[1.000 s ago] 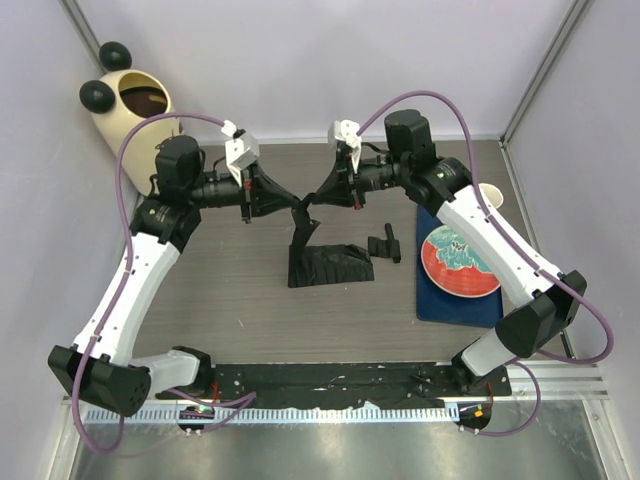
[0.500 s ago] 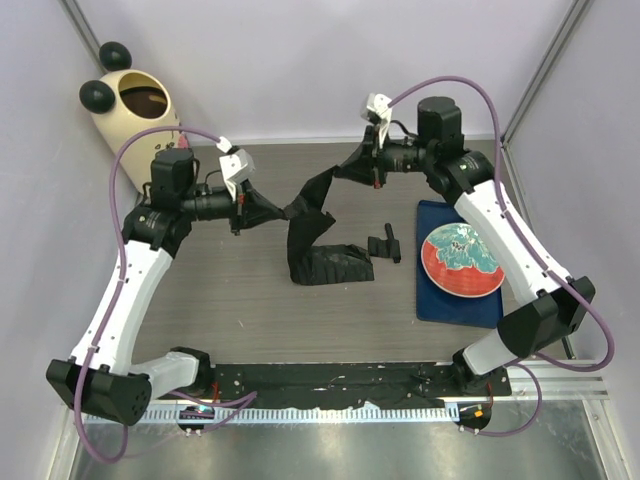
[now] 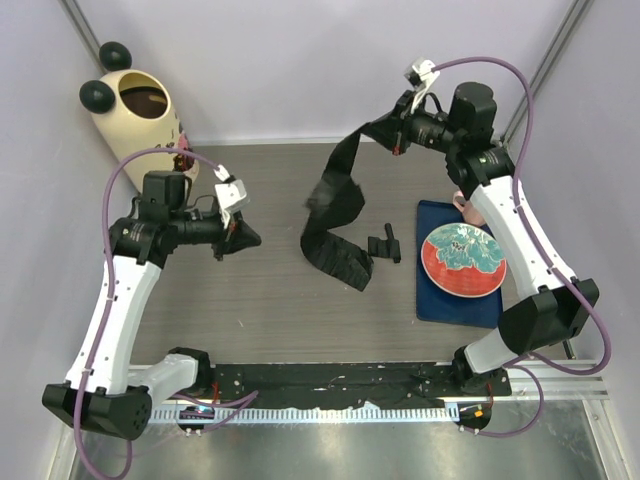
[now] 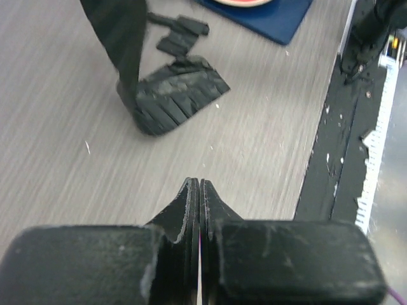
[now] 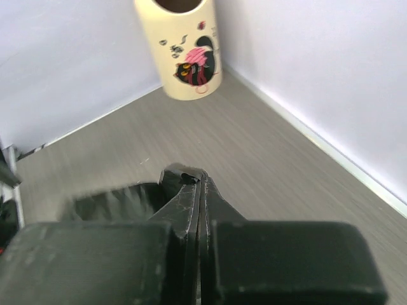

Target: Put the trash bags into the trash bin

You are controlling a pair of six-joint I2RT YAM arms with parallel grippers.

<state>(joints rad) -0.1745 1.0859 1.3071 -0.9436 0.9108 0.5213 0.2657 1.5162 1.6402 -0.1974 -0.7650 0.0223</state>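
Black plastic trash bag hung from the right end effector, pinched at its top to let it drape open, tail apparently touching the bench. Pressed together and empty, the left end effector hovered between it and the trash bin, far-left corner.

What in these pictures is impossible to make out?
Trash bin contents: top view shows only a dark opening; right wrist view crops its rim.
Trash bag: blurred in right wrist view.
Pinkish object: top view, mostly behind the right arm.
Small black piece: top view, too small to identify.
Plate: left wrist view, cut off by the top edge.
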